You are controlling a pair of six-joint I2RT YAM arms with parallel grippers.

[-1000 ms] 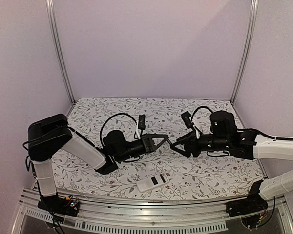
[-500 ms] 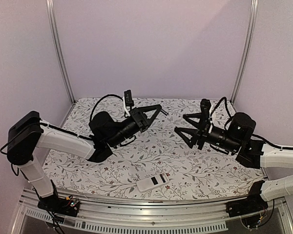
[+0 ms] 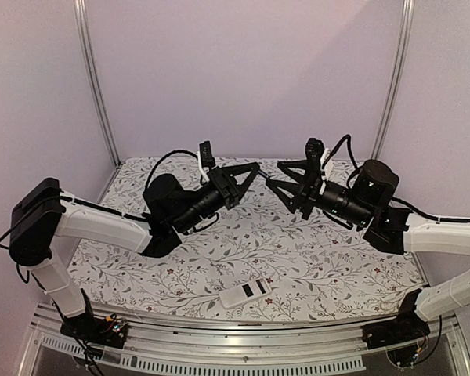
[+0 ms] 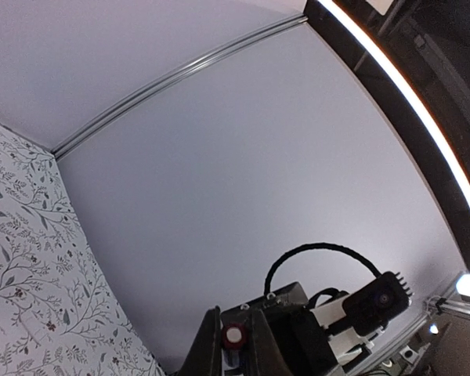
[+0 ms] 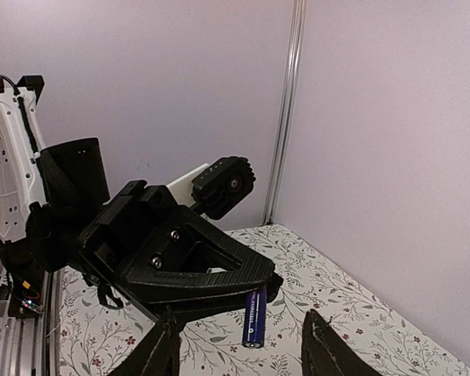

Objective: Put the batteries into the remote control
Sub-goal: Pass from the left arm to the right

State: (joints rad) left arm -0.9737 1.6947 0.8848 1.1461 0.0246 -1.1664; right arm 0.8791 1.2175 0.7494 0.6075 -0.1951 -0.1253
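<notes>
Left jaws clamp a battery (image 5: pixel 254 317) aloft, its free end just beyond the parted right jaws. The remote control (image 3: pixel 247 292) lies apart on the bench (image 3: pixel 313 258).

The left arm (image 3: pixel 102 227) extends from its base toward the centre, with its wrist held in the air. The left gripper (image 3: pixel 255 168) points toward the right arm. Its jaws are closed on a battery (image 5: pixel 254 315), which sticks out from the fingertips toward the right gripper. The right arm (image 3: pixel 446 233) reaches inward at a similar height. The right gripper (image 3: pixel 272 175) faces the left gripper with its jaws spread wide. Its fingers (image 5: pixel 323 348) stand to either side of the held battery, apart from it.
</notes>
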